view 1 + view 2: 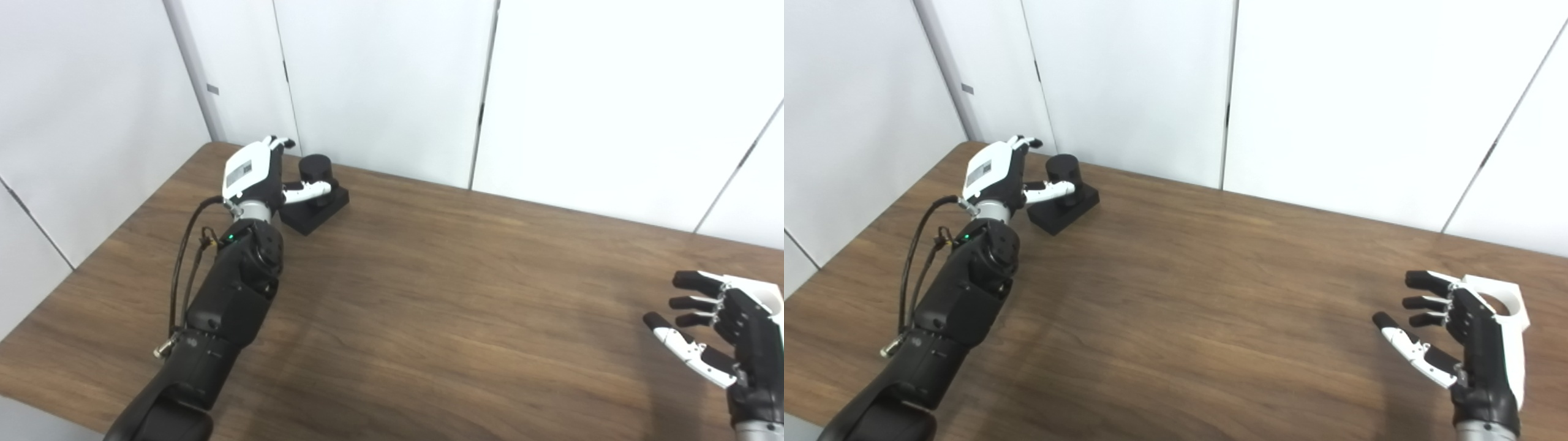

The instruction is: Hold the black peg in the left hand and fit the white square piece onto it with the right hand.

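The black peg [315,169] is a short cylinder standing on a square black base [318,211] at the far left of the wooden table [429,294]. My left hand [254,174] is beside it on its left. The thumb lies across the front of the cylinder, the other fingers are stretched out and apart from the peg, and the hand is open. The white square piece [1503,301], with a round hole, lies at the right of the table, partly hidden behind my right hand [1458,337]. The right hand is open with fingers spread and holds nothing.
White wall panels [392,79] stand close behind the table's far edge. A black cable [184,257] loops beside my left forearm. The table's left edge runs near the left arm.
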Controlling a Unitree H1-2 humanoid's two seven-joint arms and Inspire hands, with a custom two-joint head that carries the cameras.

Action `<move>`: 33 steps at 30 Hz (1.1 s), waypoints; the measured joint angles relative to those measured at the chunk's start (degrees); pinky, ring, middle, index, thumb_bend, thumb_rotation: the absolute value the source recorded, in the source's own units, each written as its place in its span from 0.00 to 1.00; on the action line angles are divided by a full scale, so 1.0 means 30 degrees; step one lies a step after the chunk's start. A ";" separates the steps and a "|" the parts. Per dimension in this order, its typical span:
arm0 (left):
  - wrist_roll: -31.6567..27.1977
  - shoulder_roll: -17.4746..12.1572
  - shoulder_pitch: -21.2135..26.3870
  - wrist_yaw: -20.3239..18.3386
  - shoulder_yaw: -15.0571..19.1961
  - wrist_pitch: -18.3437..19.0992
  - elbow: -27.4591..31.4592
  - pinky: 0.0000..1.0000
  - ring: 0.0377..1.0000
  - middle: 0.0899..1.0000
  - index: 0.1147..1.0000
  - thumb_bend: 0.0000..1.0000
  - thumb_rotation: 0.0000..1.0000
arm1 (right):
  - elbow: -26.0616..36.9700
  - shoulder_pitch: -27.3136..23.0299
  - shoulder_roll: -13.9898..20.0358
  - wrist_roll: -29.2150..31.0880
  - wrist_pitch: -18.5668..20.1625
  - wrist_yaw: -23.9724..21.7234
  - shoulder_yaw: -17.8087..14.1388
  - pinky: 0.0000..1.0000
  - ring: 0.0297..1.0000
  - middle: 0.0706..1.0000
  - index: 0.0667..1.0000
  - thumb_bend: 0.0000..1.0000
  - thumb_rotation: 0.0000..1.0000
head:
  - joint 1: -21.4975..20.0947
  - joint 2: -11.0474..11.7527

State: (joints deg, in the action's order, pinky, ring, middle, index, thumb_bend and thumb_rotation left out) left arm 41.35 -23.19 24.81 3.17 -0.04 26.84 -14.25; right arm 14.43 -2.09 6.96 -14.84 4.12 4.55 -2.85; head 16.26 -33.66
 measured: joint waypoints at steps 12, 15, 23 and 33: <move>0.1059 0.0091 0.0514 -0.1465 0.0192 0.0004 -0.1743 0.82 0.96 0.94 0.80 0.94 0.55 | 0.0050 -0.0002 -0.0010 -0.0155 0.0008 0.0002 0.0071 0.46 0.56 0.64 0.60 0.48 0.00 | -0.0117 -0.0059; 0.1176 0.0155 0.0613 -0.1495 0.0182 0.0005 -0.2210 0.82 0.96 0.95 0.81 0.94 0.55 | 0.0066 0.0001 -0.0010 -0.0155 0.0007 0.0002 0.0064 0.46 0.57 0.64 0.60 0.48 0.00 | -0.0147 -0.0088; 0.1421 0.0189 0.0751 -0.1469 0.0133 0.0004 -0.3289 0.86 0.97 0.95 0.81 0.93 0.52 | 0.0161 0.0016 -0.0016 -0.0066 0.0038 0.0004 0.0033 0.48 0.56 0.64 0.60 0.48 0.00 | -0.0176 -0.0117; 0.1337 0.0227 0.0917 -0.1053 -0.0222 -0.0002 -0.4175 0.84 0.97 0.94 0.80 0.94 0.53 | 0.0421 0.0138 -0.0028 -0.0066 0.0043 0.0002 0.0029 0.48 0.57 0.64 0.60 0.47 0.00 | -0.0352 -0.0205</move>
State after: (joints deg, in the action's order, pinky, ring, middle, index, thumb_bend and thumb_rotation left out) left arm 45.36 -22.51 27.57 0.01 -0.71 26.84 -26.77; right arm 15.70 -1.68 6.87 -15.04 4.25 4.55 -2.76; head 15.21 -34.28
